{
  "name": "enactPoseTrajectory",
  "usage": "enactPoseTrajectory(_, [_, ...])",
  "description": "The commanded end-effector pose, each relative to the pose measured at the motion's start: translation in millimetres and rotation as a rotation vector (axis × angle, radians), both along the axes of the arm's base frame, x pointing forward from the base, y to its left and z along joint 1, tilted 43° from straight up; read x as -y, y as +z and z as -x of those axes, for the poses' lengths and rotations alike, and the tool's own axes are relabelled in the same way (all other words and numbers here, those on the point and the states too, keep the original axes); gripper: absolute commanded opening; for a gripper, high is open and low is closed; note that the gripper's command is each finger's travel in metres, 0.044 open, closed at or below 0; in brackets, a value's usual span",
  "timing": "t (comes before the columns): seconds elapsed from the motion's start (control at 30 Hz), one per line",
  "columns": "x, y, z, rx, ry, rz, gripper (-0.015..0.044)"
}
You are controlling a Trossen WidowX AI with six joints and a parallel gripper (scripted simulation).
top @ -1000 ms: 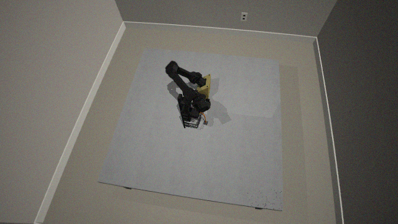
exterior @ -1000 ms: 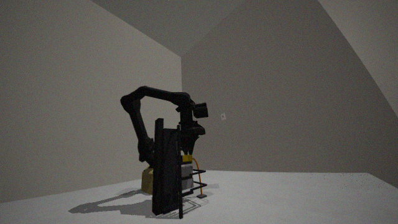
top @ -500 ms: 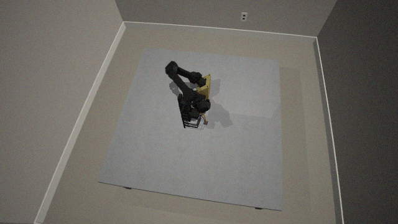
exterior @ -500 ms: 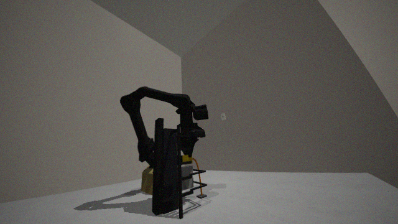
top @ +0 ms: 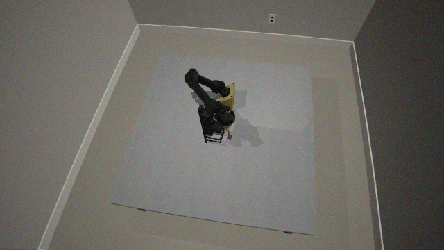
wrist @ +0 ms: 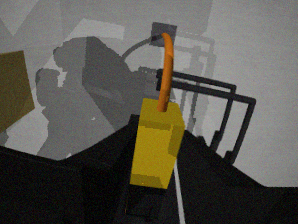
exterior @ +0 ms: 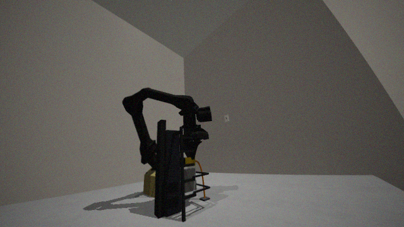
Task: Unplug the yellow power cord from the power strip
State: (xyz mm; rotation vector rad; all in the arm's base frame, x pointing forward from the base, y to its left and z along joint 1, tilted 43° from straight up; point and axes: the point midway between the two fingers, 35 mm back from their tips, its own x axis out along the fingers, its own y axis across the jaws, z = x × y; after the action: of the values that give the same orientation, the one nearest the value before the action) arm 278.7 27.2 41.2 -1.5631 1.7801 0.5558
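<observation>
The yellow plug (exterior: 189,161) (wrist: 151,157) sits on top of the grey power strip (exterior: 190,171), which is mostly hidden behind a dark upright in the exterior view. The orange cord (top: 228,131) (exterior: 202,176) (wrist: 168,65) leaves the plug's outer end and curves down to a small dark block (exterior: 204,198) (wrist: 156,33) on the table. My gripper (exterior: 190,157) (wrist: 157,132) points down, with one finger against each side of the plug, shut on it. In the top view the arm hides the plug and fingers.
A tall dark rack (exterior: 167,173) with thin bars (wrist: 245,97) (top: 215,142) stands close beside the strip and gripper. The yellowish arm base (top: 227,103) (exterior: 149,184) (wrist: 15,92) is behind. All stand on the pale table (top: 222,180). A wall outlet (top: 272,19) (exterior: 226,118) is far off.
</observation>
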Motion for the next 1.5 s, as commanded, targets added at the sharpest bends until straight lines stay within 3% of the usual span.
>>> enactPoseTrajectory(0.0, [-7.3, -4.3, -4.3, 0.010, 0.001, -0.010, 0.0000])
enactPoseTrajectory(0.87, [-41.1, -27.6, -14.3, 0.006, 0.004, -0.011, 0.0000])
enactPoseTrajectory(1.07, [-29.3, -24.8, -11.7, 0.003, -0.013, -0.009, 0.0157])
enactPoseTrajectory(1.47, [-36.1, -18.4, -12.3, 0.003, 0.005, -0.007, 0.0160])
